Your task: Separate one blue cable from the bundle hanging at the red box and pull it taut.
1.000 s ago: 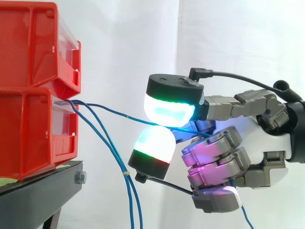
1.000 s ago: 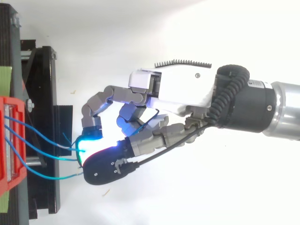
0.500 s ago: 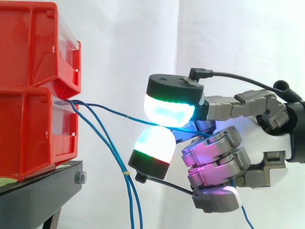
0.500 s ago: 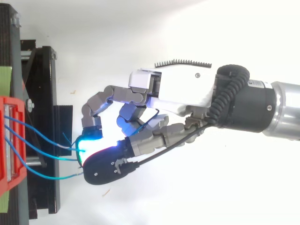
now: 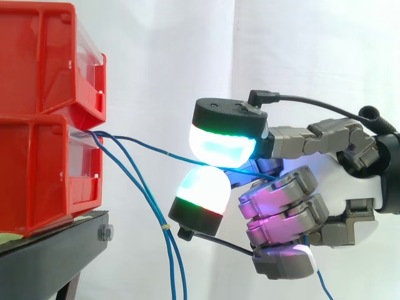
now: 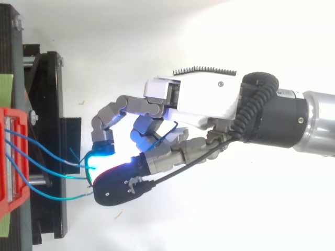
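Note:
Two red boxes (image 5: 44,125) are stacked on a black stand at the left. Thin blue cables come out at the front of the lower box. One blue cable (image 5: 147,147) runs nearly level from the box to my hand (image 5: 350,187), where two glowing pads (image 5: 220,142) pinch it from above and below. Behind the pinch it passes the curled purple-lit fingers and trails down. Two other blue cables (image 5: 156,215) droop from the box, tied together by a small yellow band. In the top view the hand (image 6: 193,102) reaches left toward the red box (image 6: 10,157).
The black stand (image 5: 56,250) carries the boxes, with a bolt at its front corner. Its frame (image 6: 44,130) lies along the left in the top view. A white curtain hangs behind. Open room lies between the boxes and the hand.

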`<state>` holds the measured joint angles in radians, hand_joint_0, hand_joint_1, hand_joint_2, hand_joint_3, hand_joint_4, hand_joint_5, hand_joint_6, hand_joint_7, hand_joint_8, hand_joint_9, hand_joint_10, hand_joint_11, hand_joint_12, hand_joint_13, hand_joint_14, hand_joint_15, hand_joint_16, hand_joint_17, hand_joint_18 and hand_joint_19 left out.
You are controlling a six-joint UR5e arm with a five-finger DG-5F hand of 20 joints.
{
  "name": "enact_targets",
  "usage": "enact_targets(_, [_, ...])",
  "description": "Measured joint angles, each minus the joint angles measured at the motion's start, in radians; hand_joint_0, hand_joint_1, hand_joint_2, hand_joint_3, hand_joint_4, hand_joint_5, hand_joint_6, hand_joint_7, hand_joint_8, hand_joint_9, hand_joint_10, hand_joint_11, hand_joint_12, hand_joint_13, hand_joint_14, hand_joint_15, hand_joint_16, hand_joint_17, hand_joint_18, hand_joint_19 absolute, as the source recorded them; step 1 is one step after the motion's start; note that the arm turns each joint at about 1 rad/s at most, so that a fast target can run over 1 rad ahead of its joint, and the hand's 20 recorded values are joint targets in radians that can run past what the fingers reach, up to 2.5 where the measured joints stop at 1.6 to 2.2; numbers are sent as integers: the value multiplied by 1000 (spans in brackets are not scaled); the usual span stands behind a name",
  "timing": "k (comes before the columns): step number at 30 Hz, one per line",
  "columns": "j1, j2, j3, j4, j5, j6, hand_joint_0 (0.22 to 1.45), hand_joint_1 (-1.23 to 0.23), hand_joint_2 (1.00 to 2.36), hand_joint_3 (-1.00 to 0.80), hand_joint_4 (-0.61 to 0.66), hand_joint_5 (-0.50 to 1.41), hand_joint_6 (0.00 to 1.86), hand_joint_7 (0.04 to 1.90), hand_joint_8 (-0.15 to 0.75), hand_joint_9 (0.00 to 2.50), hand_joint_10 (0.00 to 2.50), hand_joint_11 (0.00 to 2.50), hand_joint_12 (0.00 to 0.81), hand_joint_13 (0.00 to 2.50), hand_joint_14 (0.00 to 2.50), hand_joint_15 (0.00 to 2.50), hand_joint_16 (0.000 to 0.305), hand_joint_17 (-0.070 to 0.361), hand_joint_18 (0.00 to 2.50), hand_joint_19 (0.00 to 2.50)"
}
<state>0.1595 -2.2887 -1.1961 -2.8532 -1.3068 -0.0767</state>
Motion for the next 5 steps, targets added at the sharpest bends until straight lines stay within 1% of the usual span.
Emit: enact_targets(5, [0,0,0,0,0,0,727,-708,1024,-202,137,-225,865,1087,388,1082,1416,1655,409,954,1639,1469,46,104,1186,1227])
